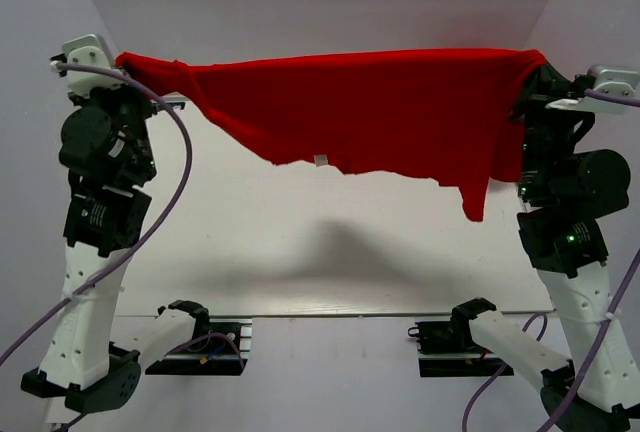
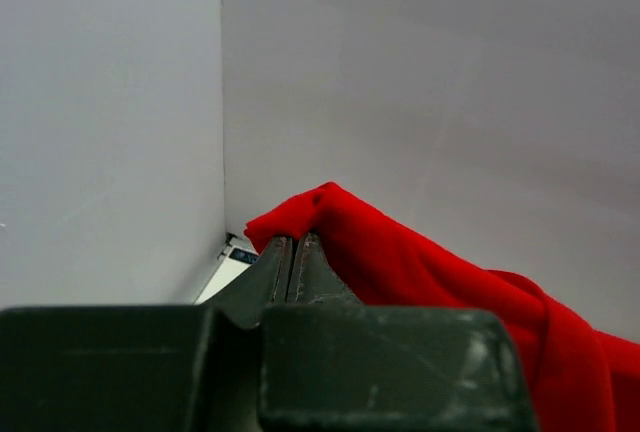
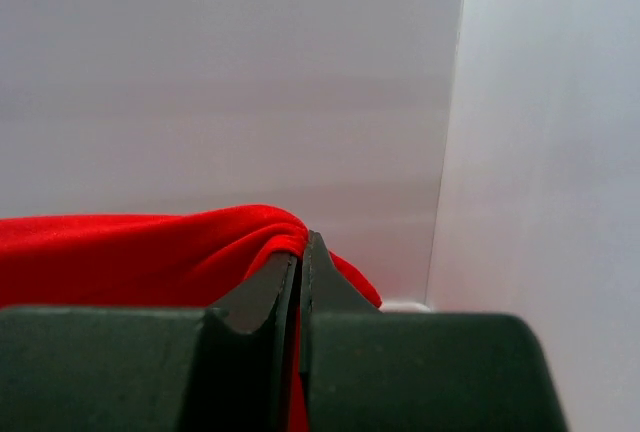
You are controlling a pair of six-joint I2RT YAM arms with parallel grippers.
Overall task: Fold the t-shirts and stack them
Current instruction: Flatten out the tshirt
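Left end effector and right end effector pinch t-shirt ends.

A plain, bright red t-shirt with no pattern and a small white tag spans between the dark grey left gripper and the dark grey right gripper. Pale grey walls stand beyond both.

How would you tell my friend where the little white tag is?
Find the big red shirt stretched in the air between the left gripper and right gripper. Follow its hanging bottom edge to just left of the middle. The tag is the tiny white square poking out there, the only white bit on the red cloth.
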